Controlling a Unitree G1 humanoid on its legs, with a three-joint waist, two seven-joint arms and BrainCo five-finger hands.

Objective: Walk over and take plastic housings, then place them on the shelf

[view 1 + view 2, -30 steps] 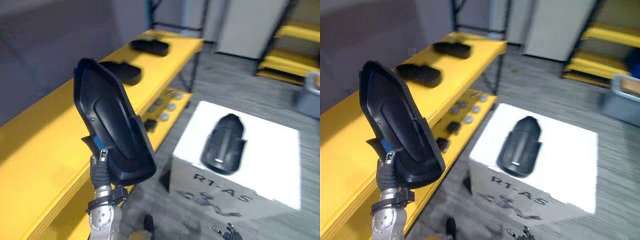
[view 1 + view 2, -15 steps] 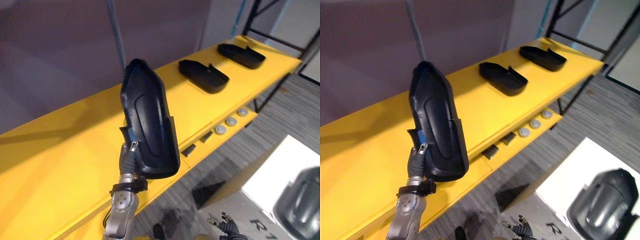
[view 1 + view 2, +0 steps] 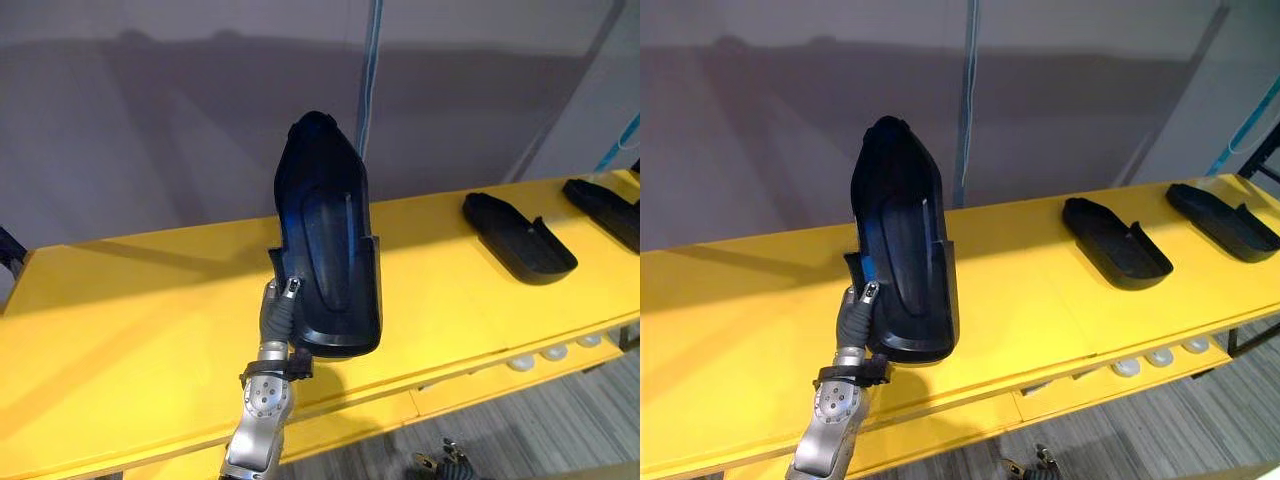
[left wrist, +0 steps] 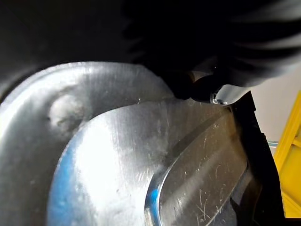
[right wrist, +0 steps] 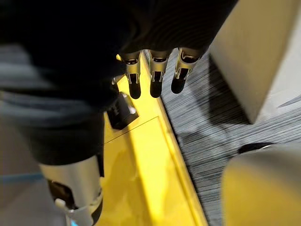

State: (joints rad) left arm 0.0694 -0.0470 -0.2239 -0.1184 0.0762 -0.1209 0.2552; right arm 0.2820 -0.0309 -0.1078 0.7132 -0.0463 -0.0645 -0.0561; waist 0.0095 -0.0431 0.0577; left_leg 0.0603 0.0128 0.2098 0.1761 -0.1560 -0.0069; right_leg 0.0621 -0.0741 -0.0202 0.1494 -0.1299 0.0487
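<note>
My left hand (image 3: 277, 318) is shut on the lower end of a long black plastic housing (image 3: 330, 250) and holds it upright, hollow side facing me, over the front half of the yellow shelf (image 3: 130, 320). In the left wrist view the housing's glossy inner face (image 4: 141, 160) lies right against the hand, with one fingertip (image 4: 221, 93) curled onto it. Two more black housings (image 3: 518, 236) (image 3: 608, 206) lie flat on the shelf to the right. My right hand (image 5: 153, 75) hangs low beside the shelf's edge, open, with straight fingers and nothing in it.
A grey wall and a blue upright post (image 3: 372, 60) stand behind the shelf. A lower yellow level carries small white round parts (image 3: 550, 355). In the right wrist view a pale box (image 5: 263, 52) stands on the grey carpet (image 5: 211, 136) close to the shelf.
The camera has swung to face the shelf square on, and the white box with another housing has left the eye views. The held housing stays upright in my left hand.
</note>
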